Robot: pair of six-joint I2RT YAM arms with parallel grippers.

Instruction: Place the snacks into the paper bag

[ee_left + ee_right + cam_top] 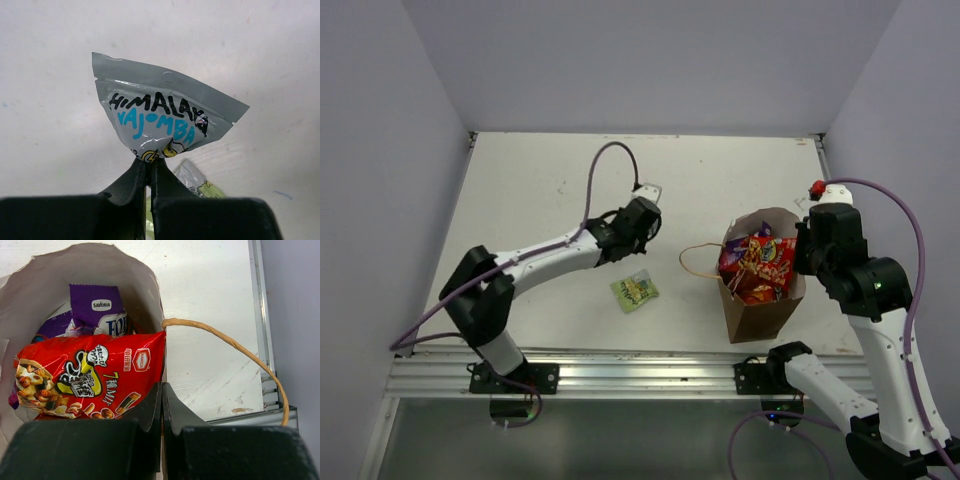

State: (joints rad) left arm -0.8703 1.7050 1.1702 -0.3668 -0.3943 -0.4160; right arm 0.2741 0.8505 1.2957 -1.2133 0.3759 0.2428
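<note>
Left gripper (150,162) pinches Himalaya packet (160,115) edge, left of paper bag (760,315), for carrying; right gripper (161,390) clamps bag rim, likely to hold mouth open.

Paper bag (760,318) right of 1 loose packet (635,290); snacks (758,262) inside.

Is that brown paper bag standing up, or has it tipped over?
Standing upright. The paper bag has its mouth open upward, and snack packets show inside it.
</note>
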